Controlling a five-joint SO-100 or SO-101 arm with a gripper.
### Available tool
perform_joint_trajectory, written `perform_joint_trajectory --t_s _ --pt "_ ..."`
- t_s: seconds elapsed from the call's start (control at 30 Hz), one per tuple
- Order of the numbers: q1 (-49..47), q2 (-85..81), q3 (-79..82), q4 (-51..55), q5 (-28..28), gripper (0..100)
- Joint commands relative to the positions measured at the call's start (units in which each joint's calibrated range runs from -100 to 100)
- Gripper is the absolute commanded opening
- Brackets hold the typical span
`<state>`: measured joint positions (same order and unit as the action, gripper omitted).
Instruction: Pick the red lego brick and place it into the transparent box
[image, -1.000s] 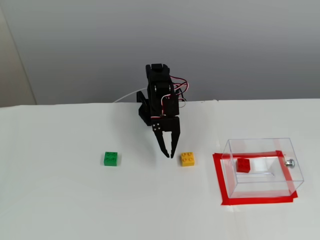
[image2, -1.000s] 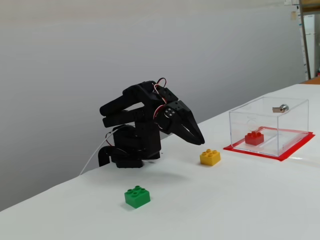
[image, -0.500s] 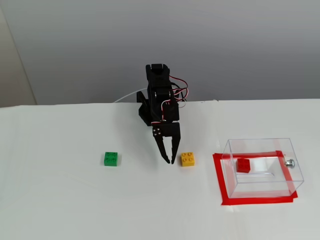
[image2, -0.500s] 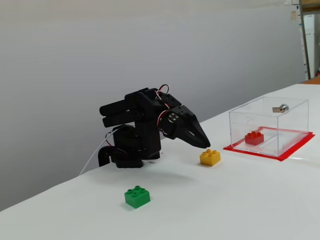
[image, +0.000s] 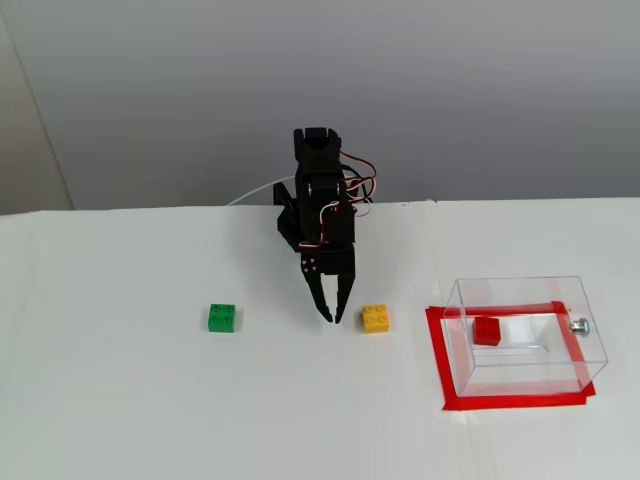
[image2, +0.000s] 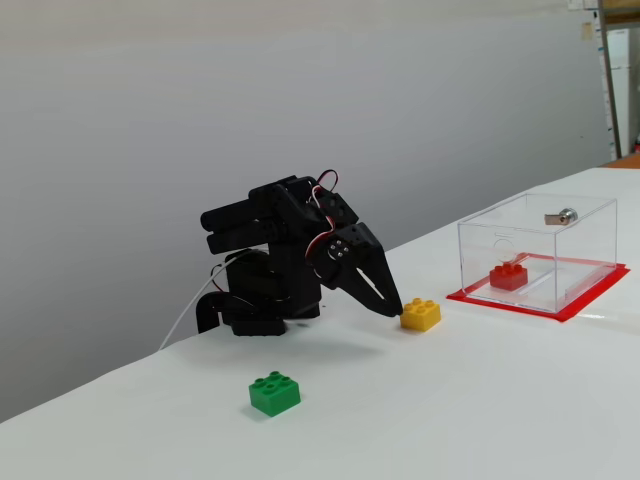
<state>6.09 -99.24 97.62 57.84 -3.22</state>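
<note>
The red lego brick (image: 487, 331) (image2: 509, 276) lies on the floor of the transparent box (image: 525, 377) (image2: 535, 214), which stands at the right in both fixed views. My black gripper (image: 332, 319) (image2: 393, 311) points down at the table well left of the box, its tips just left of a yellow brick (image: 376, 318) (image2: 420, 314). The gripper is shut, and nothing is held in it. The tips hang close to the table surface.
A green brick (image: 222, 318) (image2: 274, 393) sits on the white table to the left of the arm. Red tape (image: 515, 402) (image2: 560, 308) frames the box's base, and a metal knob (image: 579, 325) (image2: 563, 216) sticks out of its far side. The arm's base (image: 300, 225) stands behind the gripper.
The gripper has dropped lower toward the table and ended beside the yellow brick. The red brick stays still inside the box, and the other bricks have not moved.
</note>
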Motion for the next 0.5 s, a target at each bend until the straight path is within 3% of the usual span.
perform_joint_trajectory --t_s 0.0,0.23,0.47 --pt "-0.7 -0.6 -1.7 4.2 -0.2 2" --pt "-0.7 -0.6 -5.1 16.4 -0.3 2" --pt "-0.6 -0.6 -5.3 16.8 -0.3 2"
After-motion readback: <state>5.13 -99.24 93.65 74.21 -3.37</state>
